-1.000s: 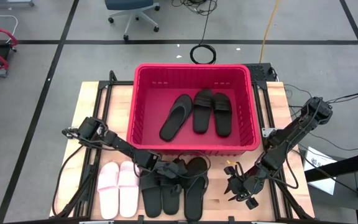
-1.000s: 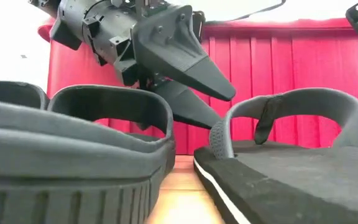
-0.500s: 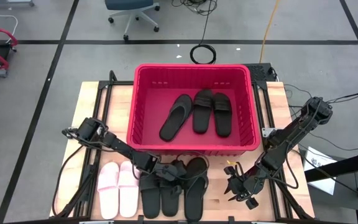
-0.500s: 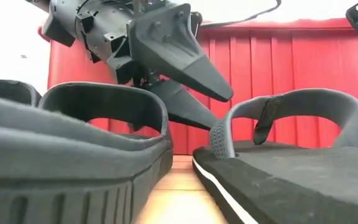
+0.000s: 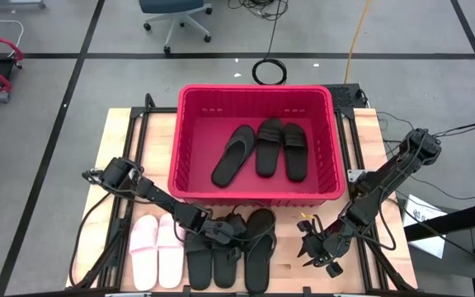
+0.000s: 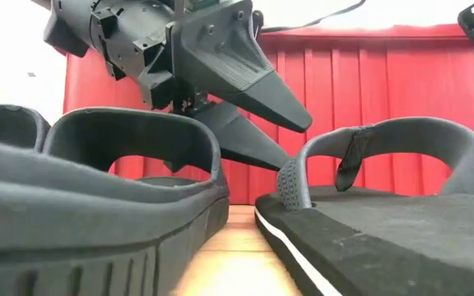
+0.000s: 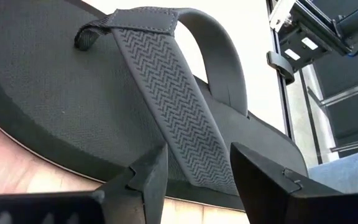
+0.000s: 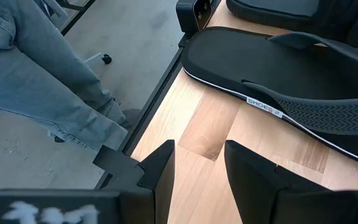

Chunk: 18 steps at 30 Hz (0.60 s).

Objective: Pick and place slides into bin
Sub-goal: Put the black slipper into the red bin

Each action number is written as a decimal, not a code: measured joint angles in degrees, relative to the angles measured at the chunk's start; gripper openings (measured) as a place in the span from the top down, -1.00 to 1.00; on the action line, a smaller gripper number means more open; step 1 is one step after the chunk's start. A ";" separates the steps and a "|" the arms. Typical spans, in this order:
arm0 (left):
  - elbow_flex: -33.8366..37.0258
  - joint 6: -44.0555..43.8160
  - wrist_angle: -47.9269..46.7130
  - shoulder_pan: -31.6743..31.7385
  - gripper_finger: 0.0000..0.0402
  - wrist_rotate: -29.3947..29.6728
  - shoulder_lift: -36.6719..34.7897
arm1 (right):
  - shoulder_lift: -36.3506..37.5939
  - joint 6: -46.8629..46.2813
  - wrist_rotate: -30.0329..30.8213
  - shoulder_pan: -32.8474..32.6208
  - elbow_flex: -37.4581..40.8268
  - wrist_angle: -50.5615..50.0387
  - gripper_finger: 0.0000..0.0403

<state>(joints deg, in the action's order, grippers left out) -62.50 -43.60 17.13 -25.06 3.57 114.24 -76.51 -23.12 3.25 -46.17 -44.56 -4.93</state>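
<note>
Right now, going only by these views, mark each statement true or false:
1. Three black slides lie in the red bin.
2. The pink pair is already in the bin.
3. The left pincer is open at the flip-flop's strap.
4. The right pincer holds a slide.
1. False: two black slides and a black flip-flop lie in the bin.
2. False: the pink pair lies on the table, in front of the bin.
3. True: the left pincer is open, its fingers either side of the flip-flop strap.
4. False: the right pincer is open and empty, over bare table.
</note>
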 joint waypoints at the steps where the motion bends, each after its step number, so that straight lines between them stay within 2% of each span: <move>1: 0.00 0.00 -0.14 0.00 0.14 0.00 0.00 | 0.00 0.00 0.00 0.00 0.00 0.00 0.36; 18: 0.02 -1.74 3.14 -0.90 0.14 -0.67 0.09 | 0.00 0.24 1.60 0.04 0.00 -0.02 0.36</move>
<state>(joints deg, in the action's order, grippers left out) -62.48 -45.34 20.28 -25.96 2.90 114.32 -76.51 -22.87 4.84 -46.13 -44.56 -4.95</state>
